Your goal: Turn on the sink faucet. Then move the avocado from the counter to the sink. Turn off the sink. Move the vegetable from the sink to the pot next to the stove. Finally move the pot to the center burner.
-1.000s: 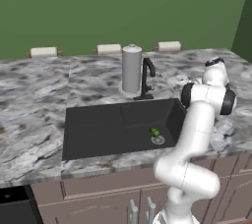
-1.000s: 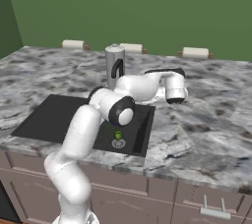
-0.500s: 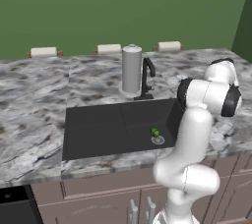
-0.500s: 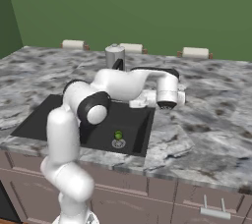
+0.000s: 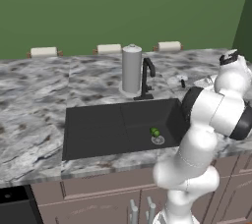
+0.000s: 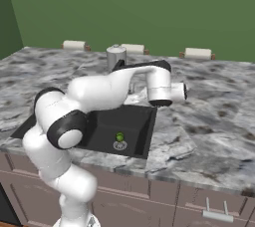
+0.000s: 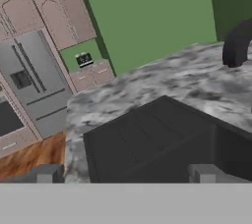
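The grey-and-white marbled stone counter [image 5: 34, 115] is seen running wide over brown cabinets, and the wide rectangular matte black sink [image 5: 98, 127] is set into it. Behind the basin, a slim black gooseneck faucet [image 5: 146, 76] is seen just beside a taller grey cylinder canister [image 5: 131, 69]; its spout is curved forward over the basin. The white arm's two-finger gripper [image 7: 123, 175] is held with its jaws spread wide and nothing between them, looking out across the sink. The small round dark-green avocado [image 5: 155, 131] is found on the sink floor, touching or just beside the silver drain [image 5: 157, 140]. No clear long axis can be made out. It is judged light, firm, perhaps slippery if wet, and best taken across its widest middle from above.
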